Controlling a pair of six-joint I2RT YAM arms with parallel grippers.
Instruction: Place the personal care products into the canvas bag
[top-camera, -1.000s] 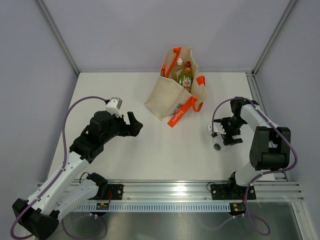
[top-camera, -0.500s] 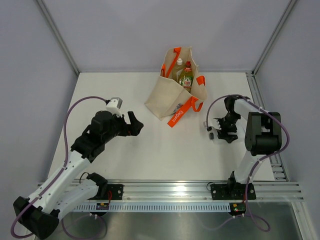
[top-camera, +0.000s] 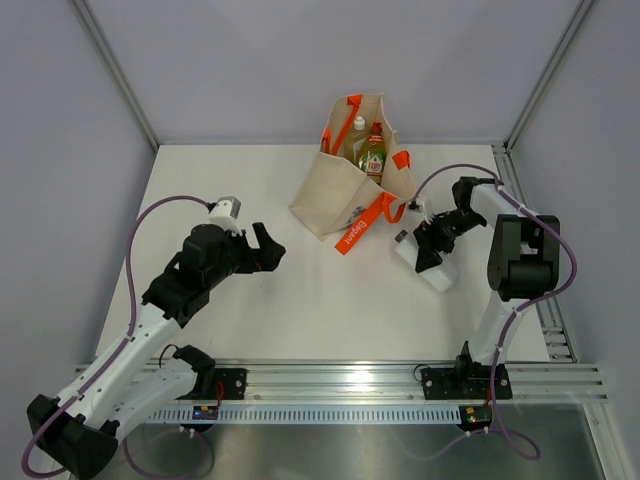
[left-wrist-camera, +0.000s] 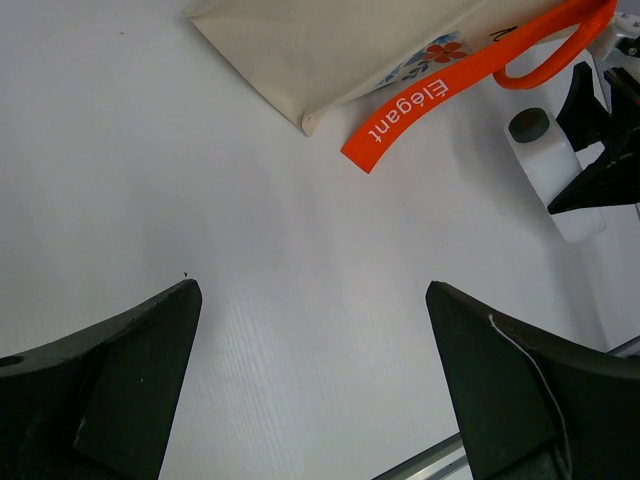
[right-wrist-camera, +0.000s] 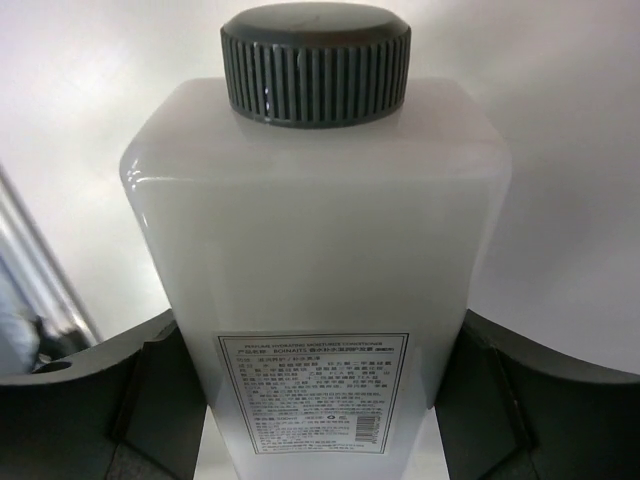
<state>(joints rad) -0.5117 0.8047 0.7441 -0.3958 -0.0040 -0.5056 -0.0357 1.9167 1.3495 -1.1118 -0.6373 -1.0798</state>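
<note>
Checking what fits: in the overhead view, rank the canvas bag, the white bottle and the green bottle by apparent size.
Largest: canvas bag.
Then white bottle and green bottle, unranked: the green one sits partly hidden in the bag.

One canvas bag (top-camera: 335, 195), twelve o'clock, with two bottles showing: green bottle (top-camera: 373, 157), clear bottle (top-camera: 357, 137). One white bottle (top-camera: 430, 270), three o'clock. Two tools: left tool (top-camera: 270, 246), right tool (top-camera: 432, 243).

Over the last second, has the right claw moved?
Yes. The right claw has moved toward the canvas bag, up the top view, gripping the white bottle.
</note>
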